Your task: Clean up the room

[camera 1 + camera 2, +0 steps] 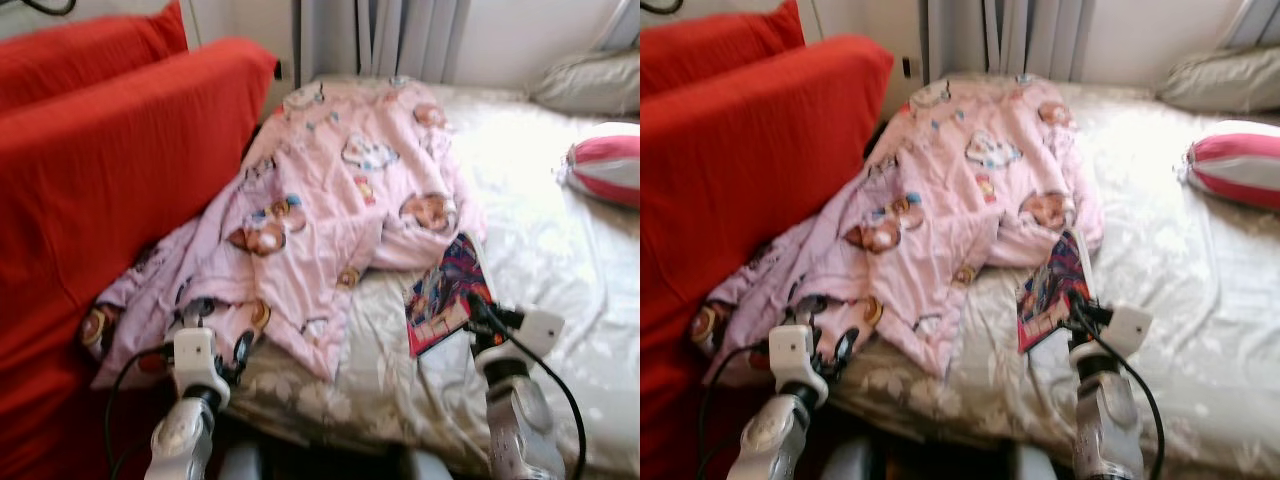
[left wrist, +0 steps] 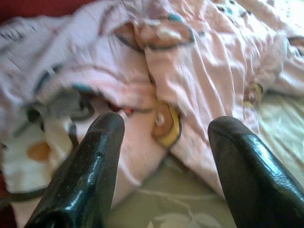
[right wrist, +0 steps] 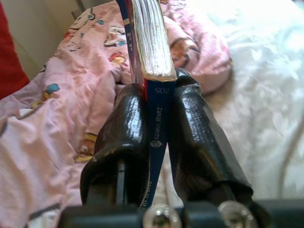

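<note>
Book (image 1: 445, 295) with a colourful cover is sitting clamped in the right gripper's (image 3: 159, 102) jaws above the bed (image 1: 560, 260), beside the pink blanket (image 1: 330, 200), while the left gripper (image 2: 164, 137) is hovering, jaws apart, over that blanket's edge.

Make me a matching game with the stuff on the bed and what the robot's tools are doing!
Things:
1. pink blanket
2. book
3. left tool
4. striped pillow

States:
A. clamped in the right tool
B. open, over the blanket's edge
C. crumpled beside the red sofa
D. lying far right on the bed

Pairs: 1-C, 2-A, 3-B, 4-D
</note>
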